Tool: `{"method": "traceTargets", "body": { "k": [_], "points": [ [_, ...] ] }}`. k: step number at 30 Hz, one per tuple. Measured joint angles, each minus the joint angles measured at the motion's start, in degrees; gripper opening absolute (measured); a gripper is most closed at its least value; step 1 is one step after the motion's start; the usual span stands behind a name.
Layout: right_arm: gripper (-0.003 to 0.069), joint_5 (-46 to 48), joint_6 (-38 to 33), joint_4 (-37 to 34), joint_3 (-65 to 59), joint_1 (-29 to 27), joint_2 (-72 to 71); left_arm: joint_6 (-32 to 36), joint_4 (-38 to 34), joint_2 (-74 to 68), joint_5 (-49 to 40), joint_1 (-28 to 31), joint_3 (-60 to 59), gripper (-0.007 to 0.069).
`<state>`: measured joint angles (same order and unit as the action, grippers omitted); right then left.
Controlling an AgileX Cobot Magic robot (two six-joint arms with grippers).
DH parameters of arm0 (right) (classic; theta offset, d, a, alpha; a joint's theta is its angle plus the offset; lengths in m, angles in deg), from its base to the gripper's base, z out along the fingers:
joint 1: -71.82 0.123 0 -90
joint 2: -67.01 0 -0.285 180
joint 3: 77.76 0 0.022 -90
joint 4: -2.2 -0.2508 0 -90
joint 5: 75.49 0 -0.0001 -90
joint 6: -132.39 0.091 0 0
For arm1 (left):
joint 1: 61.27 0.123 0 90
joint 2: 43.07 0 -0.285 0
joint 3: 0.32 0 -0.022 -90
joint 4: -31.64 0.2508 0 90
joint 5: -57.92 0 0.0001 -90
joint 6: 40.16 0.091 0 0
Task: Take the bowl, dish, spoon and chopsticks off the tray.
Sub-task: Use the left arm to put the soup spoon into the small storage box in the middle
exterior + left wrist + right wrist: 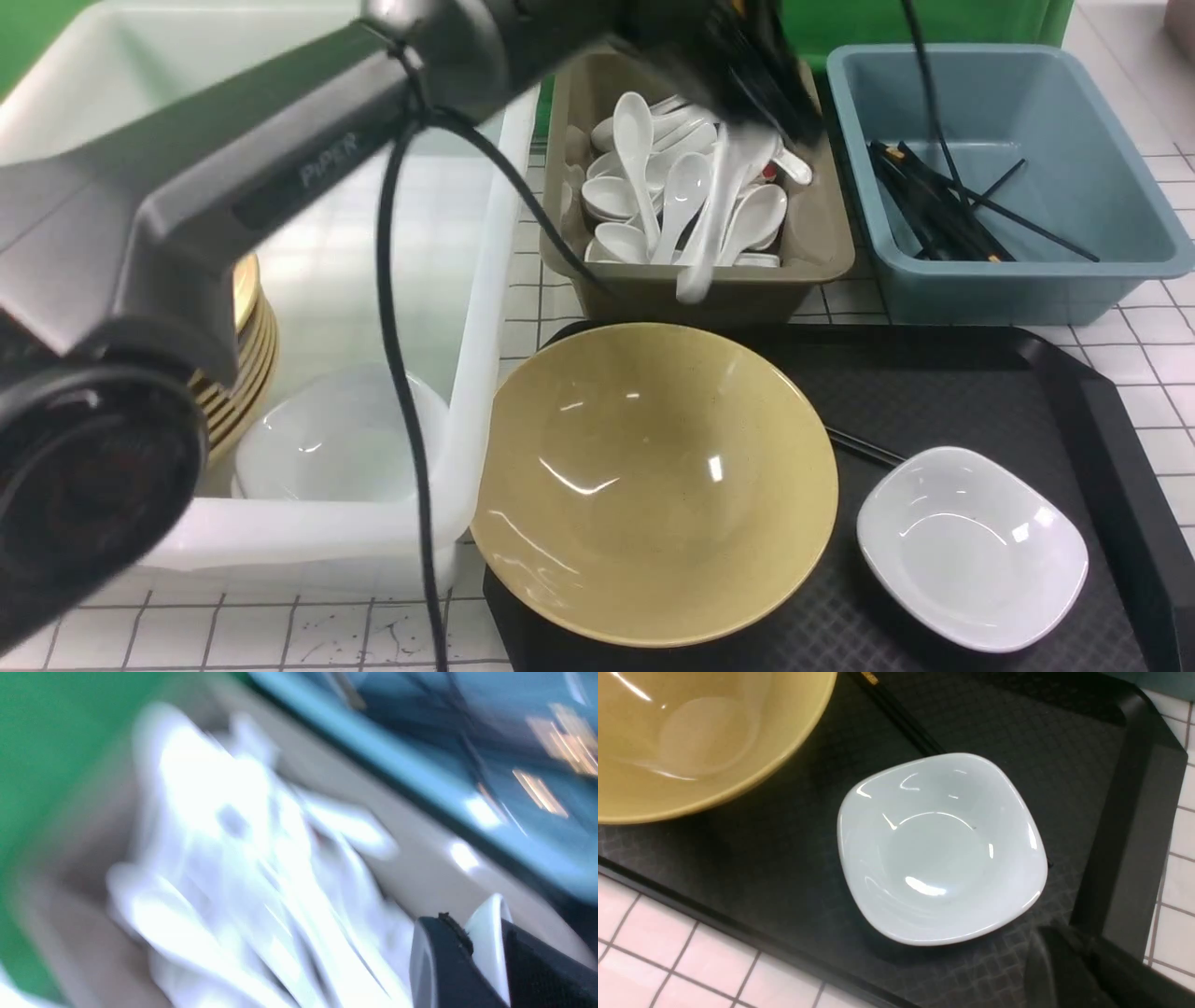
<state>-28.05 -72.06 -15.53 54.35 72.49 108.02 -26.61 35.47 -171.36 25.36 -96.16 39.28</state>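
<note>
White tiles are seen under everything, with a green backdrop behind. At upper centre of the front view the spoon (pixel 707 224) is clamped in the left gripper (pixel 476 933) above the grey-brown tub (pixel 822 252) of spoons, and is not yet dropped in. On the tray (pixel 1074 392), at lower right, the bowl (pixel 653 485), dish (pixel 971 551) and chopsticks (pixel 864 448) are left to be cleared. The right gripper (pixel 1064 970) is closed on nothing, near the dish.

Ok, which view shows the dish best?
Right wrist view: the dish is close, whole and sharp, on the tray. Front view shows the dish whole but smaller. Left wrist view misses it.
</note>
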Motion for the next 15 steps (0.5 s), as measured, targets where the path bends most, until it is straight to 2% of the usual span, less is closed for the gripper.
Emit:
{"method": "traceTargets", "body": {
  "k": [3,5,6,7,8,10,12,15],
  "points": [
    [0.0048,0.0,0.0,0.0,0.0,0.0,0.0,0.0,2.07,-4.08,11.15,2.92,0.0,0.0068],
    [0.0048,0.0,0.0,0.0,0.0,0.0,0.0,-0.11,3.06,-6.06,13.97,3.82,-0.05,0.0128],
    [0.0048,0.0,0.0,0.0,0.0,0.0,0.0,-0.17,3.32,-6.47,14.39,3.99,-0.06,0.0128],
    [0.0048,0.0,0.0,0.0,0.0,0.0,0.0,-1.67,3.77,-7.58,14.3,4.45,-0.06,0.0223],
    [0.0048,0.0,0.0,0.0,0.0,0.0,0.0,-2.44,3.84,-7.63,13.63,4.52,-0.06,0.0253],
    [0.0048,0.0,0.0,-0.05,0.0,0.0,0.0,-5.68,4.07,-6.66,8.39,4.5,0.0,0.037],
    [0.0048,0.13,0.0,-0.05,0.0,0.0,0.0,-9.25,4.08,-4.27,-0.32,3.98,0.45,0.044],
    [0.0048,0.16,0.0,-0.05,-0.12,0.56,0.0,-14.79,3.19,-0.44,-14.39,2.62,1.56,0.0502]
  ]
}}
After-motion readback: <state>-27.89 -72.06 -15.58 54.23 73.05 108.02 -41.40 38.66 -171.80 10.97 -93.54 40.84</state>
